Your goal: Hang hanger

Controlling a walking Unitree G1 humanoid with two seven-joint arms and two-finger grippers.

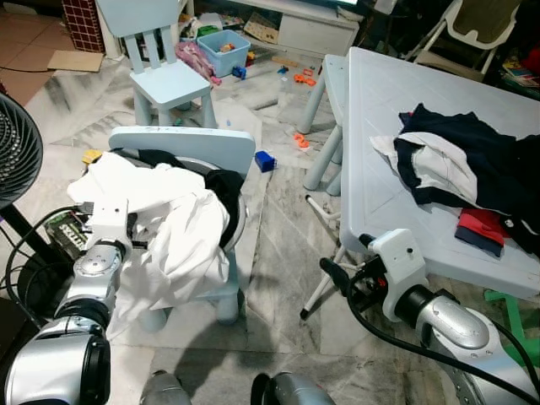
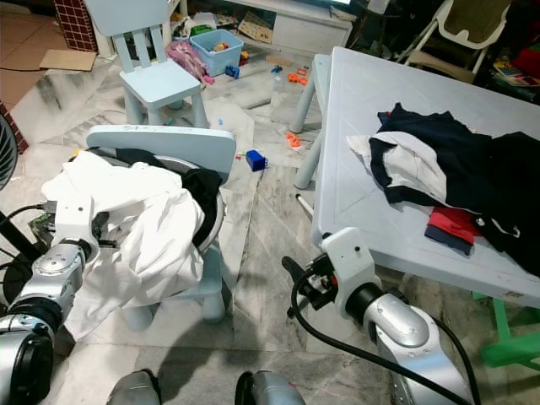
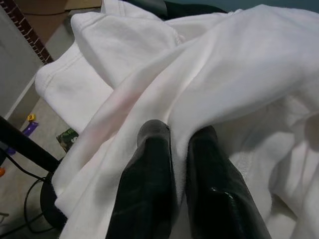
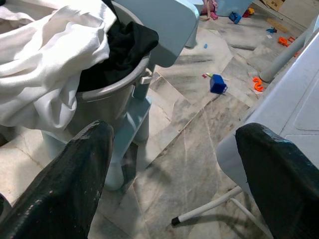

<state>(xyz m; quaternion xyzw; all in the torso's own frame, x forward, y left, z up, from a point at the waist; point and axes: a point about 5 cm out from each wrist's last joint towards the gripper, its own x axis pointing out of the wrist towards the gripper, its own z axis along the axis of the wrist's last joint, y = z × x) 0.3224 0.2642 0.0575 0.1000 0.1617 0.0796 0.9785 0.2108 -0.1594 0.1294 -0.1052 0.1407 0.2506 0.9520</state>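
A white garment (image 1: 173, 224) is spilling over the rim of a grey basin (image 4: 117, 84) sitting on the near pale-blue chair (image 1: 190, 143). The left gripper (image 3: 179, 149) is pinching a fold of it, fingers nearly together. The right gripper (image 4: 174, 164) is hovering wide apart. The white rod (image 1: 325, 283) at the table's (image 1: 380, 126) near edge is a metal leg, not the hanger.

Open marble floor (image 1: 287, 253) runs between the small blue chair (image 1: 190, 143) on my left and the white table (image 1: 396, 169) on my right, wide enough for my spread right claw (image 4: 174, 164) to pass. A white metal leg (image 1: 325, 283) slants across that gap near the table's edge. My left claw (image 3: 174, 164) is pressed into the white cloth (image 1: 173, 224) heaped over the chair's basin (image 4: 117, 87), which blocks that side.
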